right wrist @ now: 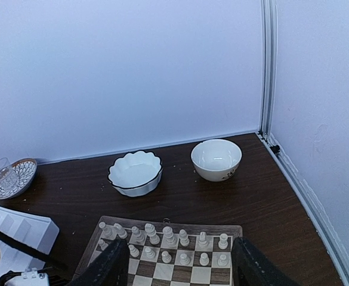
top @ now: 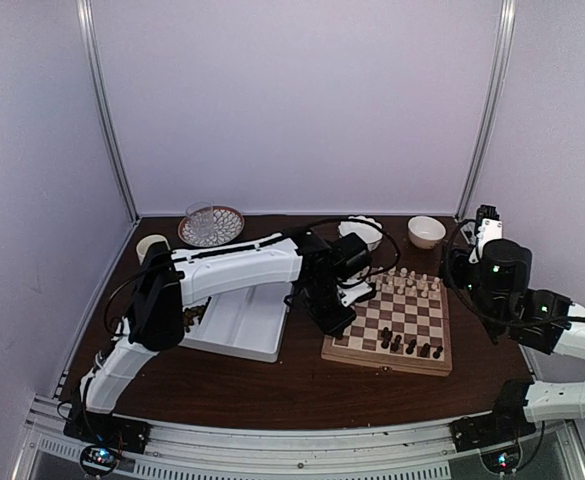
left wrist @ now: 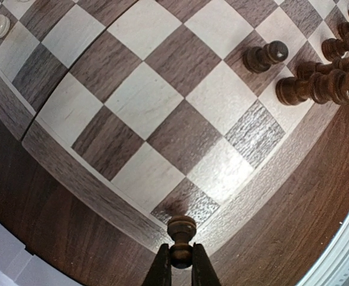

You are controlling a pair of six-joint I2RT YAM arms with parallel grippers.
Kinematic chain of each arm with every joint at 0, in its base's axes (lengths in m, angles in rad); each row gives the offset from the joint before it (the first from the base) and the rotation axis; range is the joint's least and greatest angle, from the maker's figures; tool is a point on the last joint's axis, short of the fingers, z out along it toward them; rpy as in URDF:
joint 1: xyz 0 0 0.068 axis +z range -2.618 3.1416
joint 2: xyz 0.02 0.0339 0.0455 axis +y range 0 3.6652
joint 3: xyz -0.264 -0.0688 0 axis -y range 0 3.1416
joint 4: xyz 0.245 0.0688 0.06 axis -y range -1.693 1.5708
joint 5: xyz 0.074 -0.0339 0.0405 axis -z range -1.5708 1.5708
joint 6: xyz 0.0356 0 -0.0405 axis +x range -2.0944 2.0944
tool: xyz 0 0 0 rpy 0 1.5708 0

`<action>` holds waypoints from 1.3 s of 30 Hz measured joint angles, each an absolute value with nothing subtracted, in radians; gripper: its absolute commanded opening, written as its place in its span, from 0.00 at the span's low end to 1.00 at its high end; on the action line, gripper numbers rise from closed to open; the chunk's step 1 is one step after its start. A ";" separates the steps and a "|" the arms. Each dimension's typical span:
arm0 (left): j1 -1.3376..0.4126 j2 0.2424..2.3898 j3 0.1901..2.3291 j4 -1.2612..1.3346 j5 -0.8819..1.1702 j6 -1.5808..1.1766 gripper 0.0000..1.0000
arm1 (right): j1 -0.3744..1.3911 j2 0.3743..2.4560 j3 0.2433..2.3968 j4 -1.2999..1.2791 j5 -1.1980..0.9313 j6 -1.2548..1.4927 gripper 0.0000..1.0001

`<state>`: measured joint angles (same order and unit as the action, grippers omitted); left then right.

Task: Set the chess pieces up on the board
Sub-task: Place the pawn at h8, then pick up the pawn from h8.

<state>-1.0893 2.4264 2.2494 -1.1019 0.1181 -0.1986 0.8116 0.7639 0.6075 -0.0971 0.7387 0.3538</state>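
L pincer [left wrist: 181, 266] was clamped on one dark chess piece [left wrist: 181, 229], held upright just over the board [top: 404, 312] at the corner facing the table's [top: 272, 385] near-left corner; touching the wood or not, couldn't tell. Board lay right of centre, toward the near edge. Other dark pieces [top: 410, 346] stood along its near side, pale pieces [top: 412, 281] along the far side. R pincer [right wrist: 180, 268] hung near the table's right edge, fingers spread wide, nothing btwn them.
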 measured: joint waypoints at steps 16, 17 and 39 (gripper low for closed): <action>-1.097 2.441 2.254 -1.100 0.107 -0.208 0.38 | 0.812 0.768 0.607 -0.095 0.737 0.346 0.61; -1.097 2.436 2.246 -1.094 0.105 -0.208 0.39 | 0.812 0.768 0.607 -0.095 0.736 0.344 0.61; -0.865 1.430 0.996 -0.324 -0.212 -0.211 0.53 | 0.826 1.257 1.167 -0.558 0.194 0.212 0.56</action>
<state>-0.8654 1.4296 0.9958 -0.3237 -0.2123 -0.2108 0.8265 1.2572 1.1671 -0.5579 0.1936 0.2115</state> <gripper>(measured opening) 0.521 0.554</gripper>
